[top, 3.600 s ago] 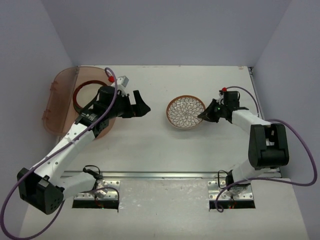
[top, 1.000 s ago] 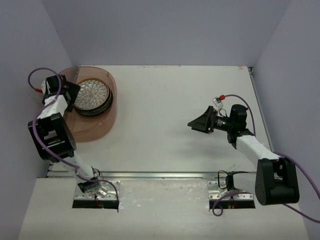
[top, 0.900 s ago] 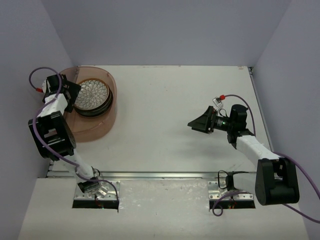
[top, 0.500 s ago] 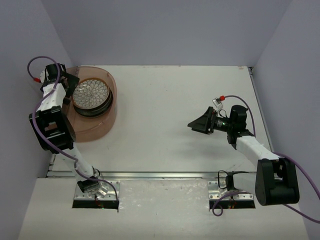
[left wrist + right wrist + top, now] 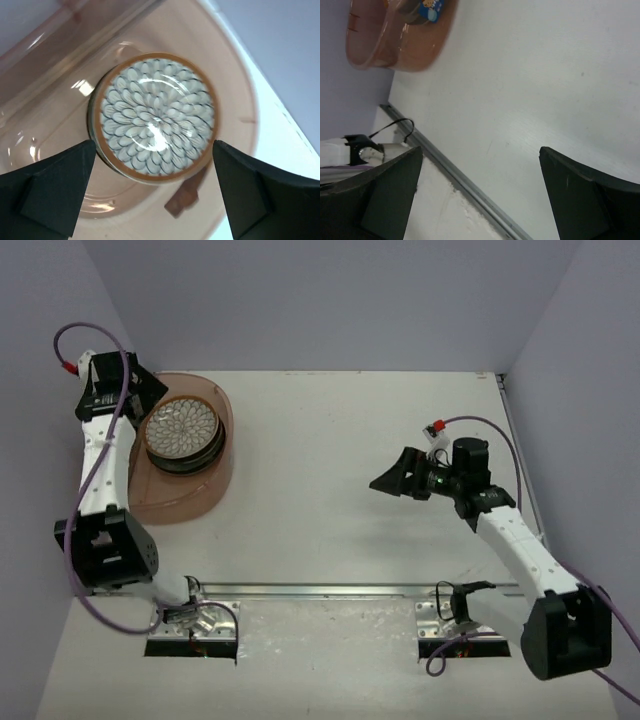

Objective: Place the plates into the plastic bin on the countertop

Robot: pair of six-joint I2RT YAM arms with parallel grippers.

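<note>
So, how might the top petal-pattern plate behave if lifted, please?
The petal-pattern plate looks glazed, with glare, so probably slippery. It seems rigid ceramic, likely chippable. Sitting atop a stack in the plastic bin, it may slide if nudged.

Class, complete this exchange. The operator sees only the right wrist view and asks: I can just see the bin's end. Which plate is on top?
Observer: The brown-white petal plate tops a stack inside the plastic bin.
Operator: And the other arm?
Observer: The left hand hangs open above that stack, gripping nothing.
Operator: Anything left outside?
Observer: No plate shows on the countertop in the top view.
</note>
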